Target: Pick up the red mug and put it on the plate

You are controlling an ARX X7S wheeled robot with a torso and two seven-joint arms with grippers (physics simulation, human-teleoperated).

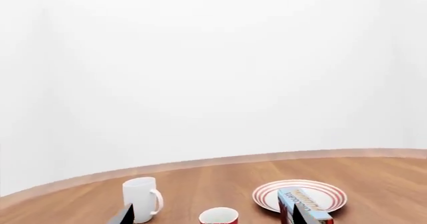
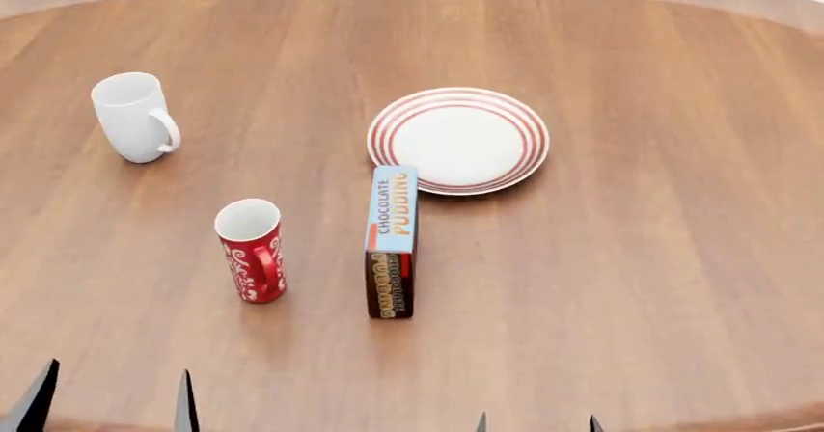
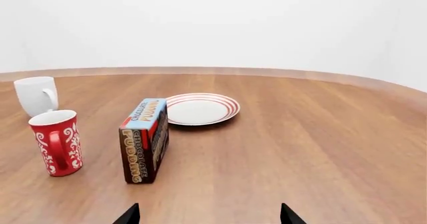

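Left of the pudding box (image 2: 392, 242) I see the red mug (image 2: 251, 250) upright, handle toward me, plate (image 2: 458, 140) beyond the box, both grippers' jaws apart.

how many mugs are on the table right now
2. The red mug stands near the front, left of the pudding box; the white mug stands farther back on the left. None looks hidden.
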